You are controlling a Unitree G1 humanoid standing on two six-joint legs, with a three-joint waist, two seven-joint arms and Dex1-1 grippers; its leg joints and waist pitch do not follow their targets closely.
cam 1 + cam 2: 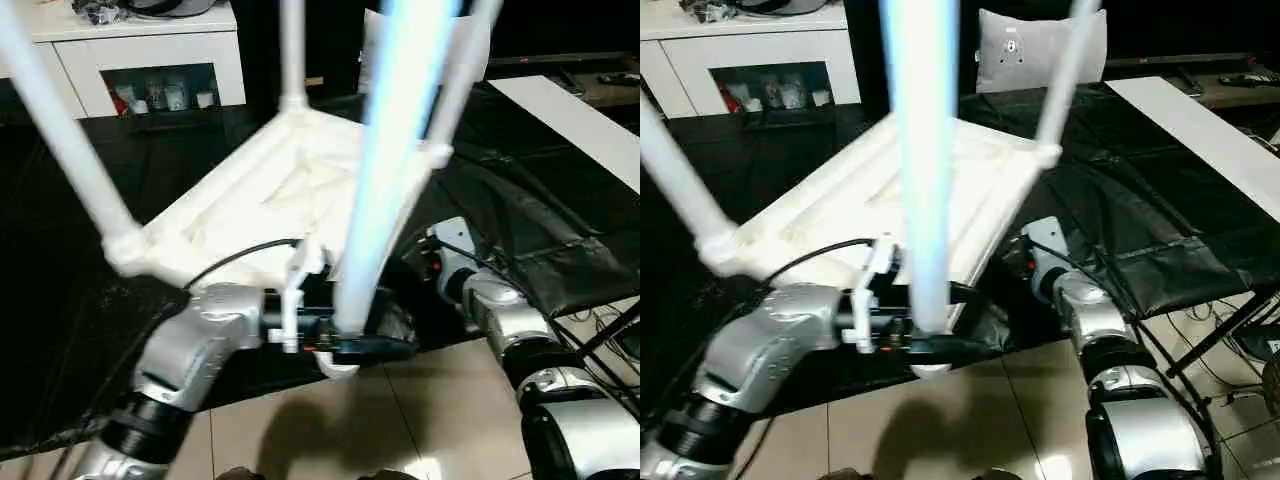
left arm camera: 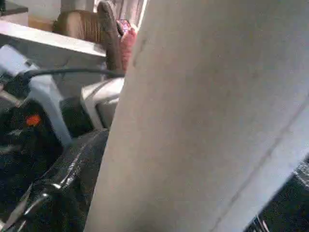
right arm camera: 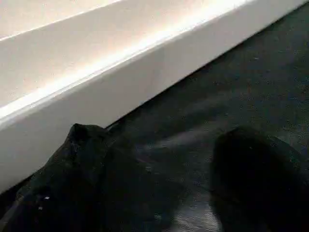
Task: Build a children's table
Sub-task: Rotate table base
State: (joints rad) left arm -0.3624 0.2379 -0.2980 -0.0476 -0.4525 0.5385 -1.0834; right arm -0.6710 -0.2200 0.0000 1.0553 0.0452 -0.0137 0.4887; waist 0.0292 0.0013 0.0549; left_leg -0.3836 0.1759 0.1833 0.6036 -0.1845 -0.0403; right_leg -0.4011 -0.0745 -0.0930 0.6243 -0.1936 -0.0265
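Note:
The white table top [image 1: 250, 215] lies upside down on a black cloth, ribbed underside up. White legs stand in its left [image 1: 60, 130], far [image 1: 292, 50] and right [image 1: 455, 85] corner sockets. A further leg [image 1: 385, 170] rises at the near corner, and my left gripper [image 1: 345, 345] is shut on its lower end. That leg [image 2: 203, 121] sits close in front of the left wrist camera. Whether its foot is seated in the socket is hidden. My right gripper [image 3: 169, 193] rests open on the cloth beside the top's right rim [image 3: 96, 87], its fingers [image 3: 82, 164] apart with nothing between them.
A white cabinet [image 1: 150, 60] with glass doors stands at the back left. A grey cushion [image 1: 1040, 45] leans at the back. A white board [image 1: 580, 120] lies at the right. The black cloth [image 1: 60, 330] ends at tiled floor [image 1: 400, 410] near me, with cables at the right edge.

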